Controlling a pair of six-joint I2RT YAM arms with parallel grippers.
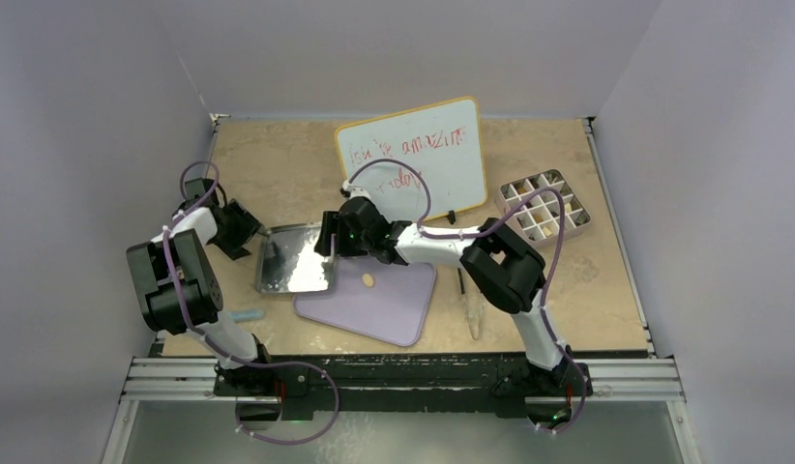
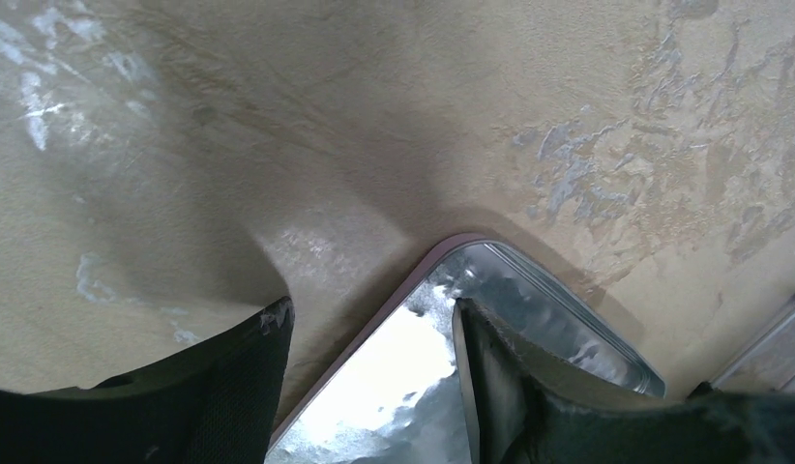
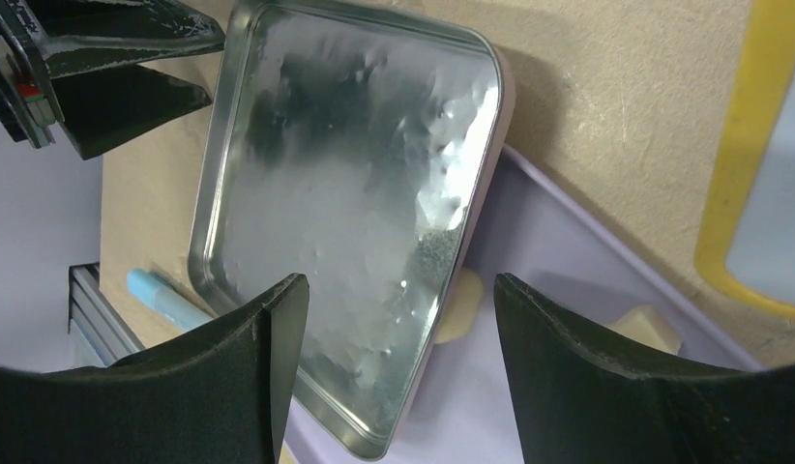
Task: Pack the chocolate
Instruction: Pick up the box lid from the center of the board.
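Two cream chocolate pieces lie on the lavender tray point(image 1: 394, 314). In the right wrist view one point(image 3: 458, 307) peeks out from under the rim of a shiny metal tin point(image 3: 345, 193), and a second cream piece point(image 3: 650, 329) lies to the right on the tray point(image 3: 568, 280). More pieces sit in cells of the pale pink gridded box point(image 1: 544, 208). My right gripper point(image 3: 394, 295) is open and empty above the tin's right rim point(image 1: 326, 242). My left gripper point(image 2: 374, 324) is open, with its jaws either side of the tin's corner rim point(image 2: 442, 261).
The tin point(image 1: 295, 259) lies left of the tray, its right edge over the tray's rim. A yellow-framed whiteboard point(image 1: 413, 155) leans at the back. A blue marker point(image 1: 244, 315) lies at the front left. A slim pale tool point(image 1: 471, 307) lies right of the tray.
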